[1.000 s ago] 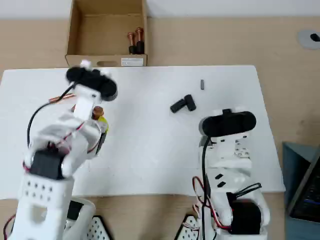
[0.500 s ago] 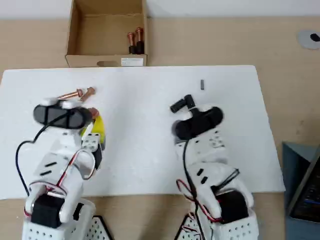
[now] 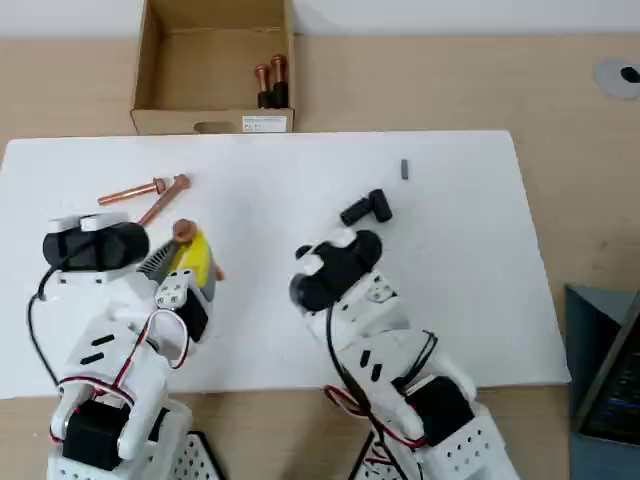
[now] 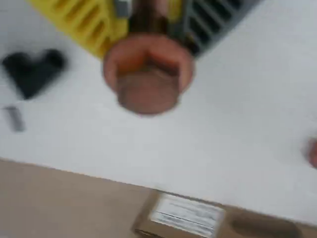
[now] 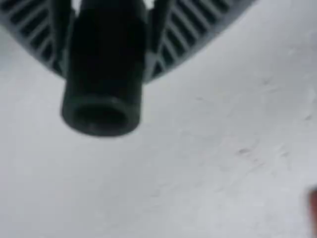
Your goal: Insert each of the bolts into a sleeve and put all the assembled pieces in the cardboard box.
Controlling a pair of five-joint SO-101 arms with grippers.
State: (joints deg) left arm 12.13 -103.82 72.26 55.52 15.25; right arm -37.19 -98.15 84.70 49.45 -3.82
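Note:
My left gripper is shut on a copper bolt, its head pointing out between the yellow and the grey finger. In the high view this bolt hangs over the left part of the white mat. My right gripper is shut on a black sleeve, open end outward, just above the mat. The right arm stands over the mat's middle. Two loose copper bolts lie at the far left. Two black sleeves lie together right of centre. The cardboard box beyond the mat holds two assembled pieces.
A small grey piece lies on the mat past the loose sleeves. The white mat has bare room on its right half. A dark object sits off the table's right edge.
The left arm has drawn back toward the near left with the bolt in it. The right arm has swung left to the mat's middle.

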